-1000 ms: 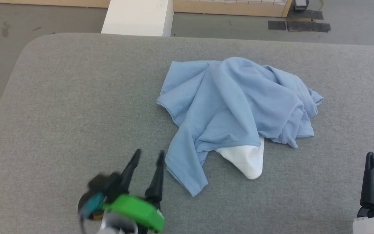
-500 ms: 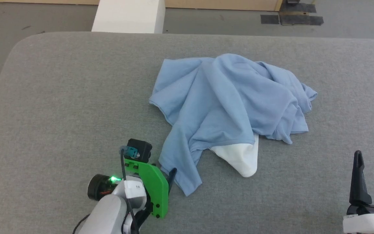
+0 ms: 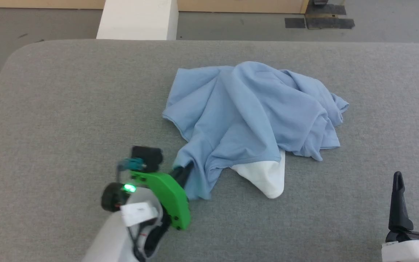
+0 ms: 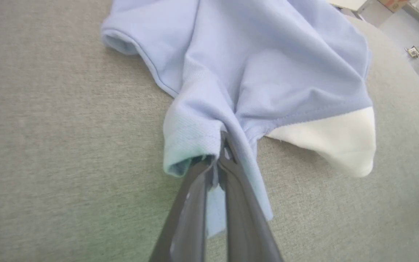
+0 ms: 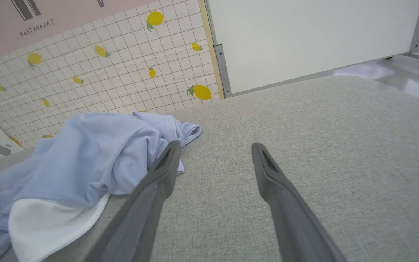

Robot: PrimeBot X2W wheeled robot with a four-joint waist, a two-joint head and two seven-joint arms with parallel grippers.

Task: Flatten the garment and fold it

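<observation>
The crumpled light blue soft cotton short-sleeved shirt [image 3: 253,109] lies heaped at the middle of the grey fabric-covered surface [image 3: 67,109]. Its bulk runs up and to the right from the left hand [image 3: 182,171], which is clamped shut on the shirt's near-left flap. The right hand [image 3: 412,178] hovers with fingers spread at the near right, well apart from the cloth, so drawing the flap flat likely means the left pulling toward the near left, away from the heap.
</observation>
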